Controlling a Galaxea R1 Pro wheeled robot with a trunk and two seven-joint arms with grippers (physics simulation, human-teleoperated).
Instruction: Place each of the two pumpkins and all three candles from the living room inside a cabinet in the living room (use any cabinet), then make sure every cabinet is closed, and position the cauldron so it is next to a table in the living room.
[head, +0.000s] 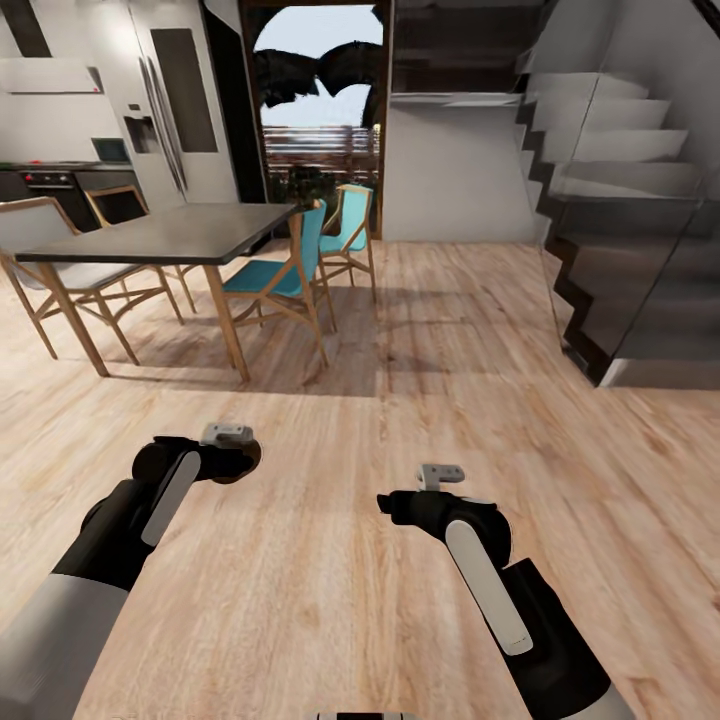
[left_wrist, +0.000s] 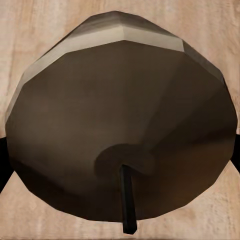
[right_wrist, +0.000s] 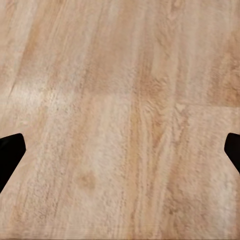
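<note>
Left tool (head: 240, 452) clenched around a candle (left_wrist: 120, 125), right tool (right_wrist: 120, 150) released over bare floor (head: 400, 450); keep that candle snug and level while rolling toward the cabinet.

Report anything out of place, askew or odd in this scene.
Nothing looks spilled or damaged. The table and chairs stand upright on the wood floor. The left gripper holds a candle close to its camera; the right gripper is open over bare floor.
</note>
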